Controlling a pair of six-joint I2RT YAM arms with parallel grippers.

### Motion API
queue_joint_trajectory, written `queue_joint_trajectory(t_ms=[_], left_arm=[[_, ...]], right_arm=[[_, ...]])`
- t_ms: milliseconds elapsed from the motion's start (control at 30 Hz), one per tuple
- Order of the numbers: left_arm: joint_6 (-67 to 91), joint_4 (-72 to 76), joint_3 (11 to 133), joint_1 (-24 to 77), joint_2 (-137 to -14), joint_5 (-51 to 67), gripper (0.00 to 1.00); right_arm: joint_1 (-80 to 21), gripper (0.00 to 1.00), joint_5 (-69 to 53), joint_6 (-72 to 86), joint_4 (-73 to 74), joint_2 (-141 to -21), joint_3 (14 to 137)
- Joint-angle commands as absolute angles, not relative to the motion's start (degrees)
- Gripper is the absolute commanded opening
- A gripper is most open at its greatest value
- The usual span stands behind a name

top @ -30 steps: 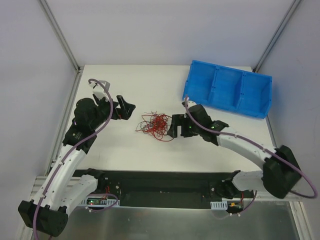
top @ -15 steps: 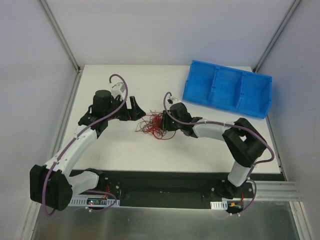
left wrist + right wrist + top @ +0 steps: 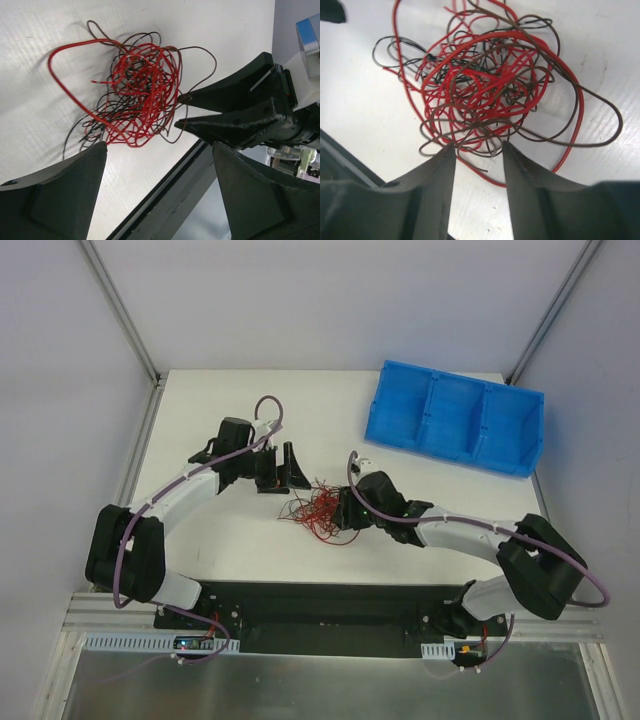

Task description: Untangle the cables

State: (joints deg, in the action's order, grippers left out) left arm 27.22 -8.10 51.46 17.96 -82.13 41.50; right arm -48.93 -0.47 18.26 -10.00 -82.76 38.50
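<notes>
Cables (image 3: 485, 90) knot densely; single strands cannot be traced.

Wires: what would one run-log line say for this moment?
wires: one tangled heap on table | left gripper: wide open, facing heap | right gripper: narrow gap, tips at heap's edge | task: not done

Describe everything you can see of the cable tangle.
The cables are hair-thin red, black and brownish wires, curled into one loose knotted clump lying on the white table, with stray loops spilling outward. The right gripper straddles one edge, a few strands between its parted fingers; the left gripper stands open just short of it.
</notes>
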Motion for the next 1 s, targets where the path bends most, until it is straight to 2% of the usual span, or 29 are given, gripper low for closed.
queue_joint_trajectory(t_ms=[0, 67, 133, 200, 267, 467, 533, 667, 867, 900, 967], left_arm=[[30.6, -9.6, 57.0, 20.8, -83.3, 41.8, 0.91], [31.0, -12.0, 59.7, 22.3, -84.6, 39.8, 0.94], [30.2, -12.2, 60.4, 23.0, -85.9, 37.0, 0.91], [28.0, -12.6, 60.7, 23.3, -88.4, 35.7, 0.81], [27.2, -13.3, 61.2, 23.3, -91.2, 37.3, 0.76], [24.8, -14.0, 62.0, 24.6, -92.9, 38.1, 0.73], [24.2, -14.3, 62.1, 25.5, -93.1, 37.8, 0.76], [21.4, -17.3, 63.0, 29.1, -92.7, 32.5, 0.88], [18.5, -21.3, 65.6, 33.0, -94.9, 21.8, 0.89], [18.0, -21.7, 66.0, 33.7, -95.3, 20.0, 0.9], [17.3, -22.4, 66.5, 34.6, -96.5, 17.9, 0.96]], right_arm=[[-48.6, 0.57, -3.0, 14.9, -3.2, -76.8, 41.5], [-47.7, 0.68, -3.3, 13.5, 1.7, -74.5, 43.0], [-46.1, 0.72, -3.6, 13.4, 4.9, -72.5, 43.9], [-43.4, 0.72, -6.0, 13.4, 6.4, -71.5, 44.6], [-41.3, 0.69, -7.0, 13.2, 8.3, -71.7, 46.6], [-37.7, 0.59, -8.9, 21.3, 5.7, -74.9, 46.8], [-37.7, 0.58, -8.3, 25.0, 4.9, -76.1, 46.7], [-37.6, 0.59, -4.1, 31.5, 4.5, -75.2, 44.5], [-36.4, 0.57, -3.2, 41.9, 0.3, -79.4, 43.9], [-36.2, 0.55, -3.3, 43.8, 0.3, -80.8, 44.3], [-36.1, 0.42, -3.6, 45.1, -2.9, -82.8, 45.2]])
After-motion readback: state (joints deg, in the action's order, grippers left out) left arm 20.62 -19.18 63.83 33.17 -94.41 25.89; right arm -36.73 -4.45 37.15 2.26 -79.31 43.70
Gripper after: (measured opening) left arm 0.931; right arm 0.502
